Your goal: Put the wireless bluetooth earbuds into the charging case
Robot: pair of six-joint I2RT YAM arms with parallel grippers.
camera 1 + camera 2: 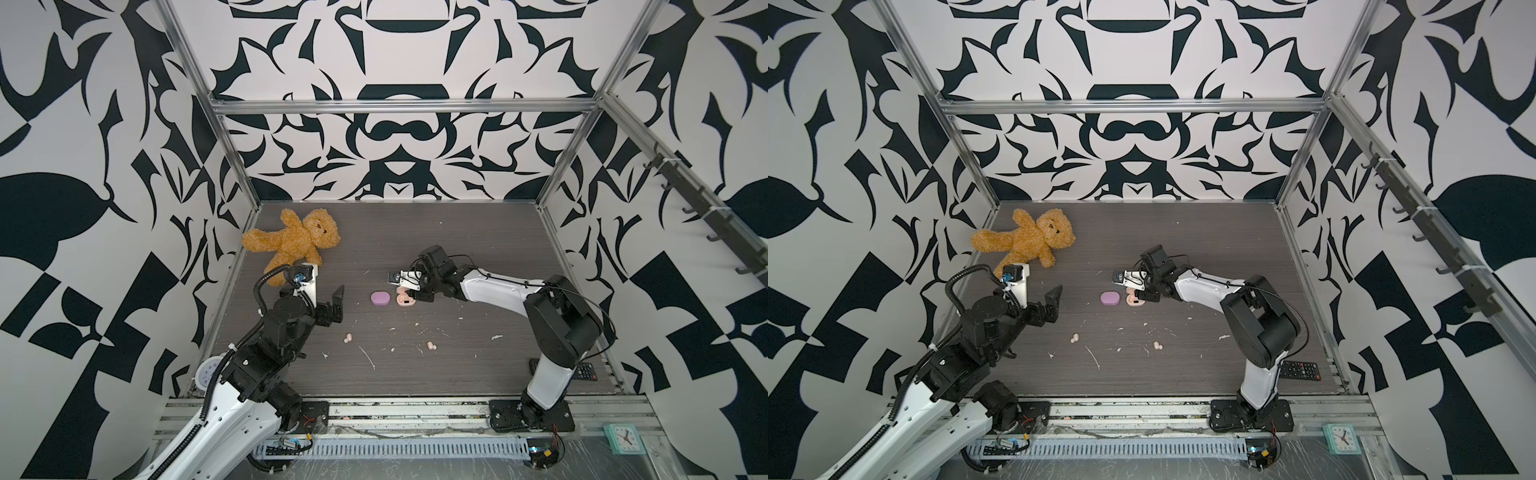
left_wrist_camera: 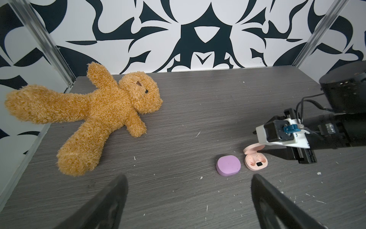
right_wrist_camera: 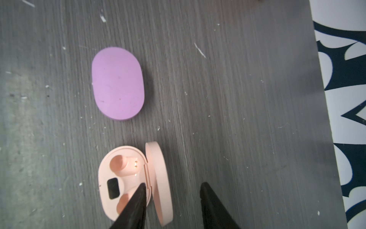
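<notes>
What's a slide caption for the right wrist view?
Right gripper open astride the lid of the opened peach case, earbud well empty; closed lilac case nearby.

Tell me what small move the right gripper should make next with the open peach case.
Probably lift the right gripper clear of the pale peach oval charging case: its open jaws straddle the raised lid, both sockets are empty, and a rounded peach earbud lies loose nearby.
</notes>
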